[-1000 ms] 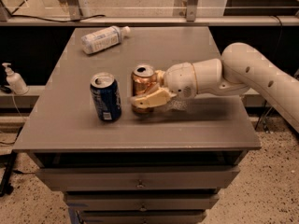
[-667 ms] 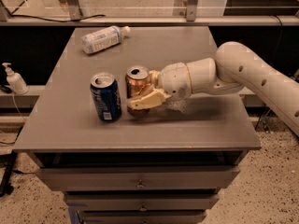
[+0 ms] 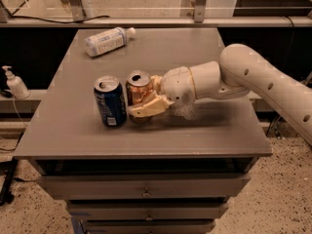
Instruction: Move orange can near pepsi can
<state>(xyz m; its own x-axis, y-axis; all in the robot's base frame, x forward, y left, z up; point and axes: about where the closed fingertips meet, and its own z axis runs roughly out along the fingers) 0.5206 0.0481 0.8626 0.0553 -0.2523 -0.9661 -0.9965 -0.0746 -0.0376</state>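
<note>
Gripper [image 3: 144,100] opens around slim orange-copper metal can [image 3: 137,88] at mid-body, beside dark blue can [image 3: 110,104]; probably light, dentable, slippery.

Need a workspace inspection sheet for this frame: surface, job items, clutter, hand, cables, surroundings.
Surface: grey table top, drawers beneath.
Job's things: orange can upright, close beside upright pepsi can; contact cannot be told.
Clutter: plastic bottle lying on its side near a far corner.
Hand: hand opening around the orange can, arm low over the table.
Cables: black cable along the rail behind.
Surroundings: pump dispenser on a side ledge; speckled floor.
</note>
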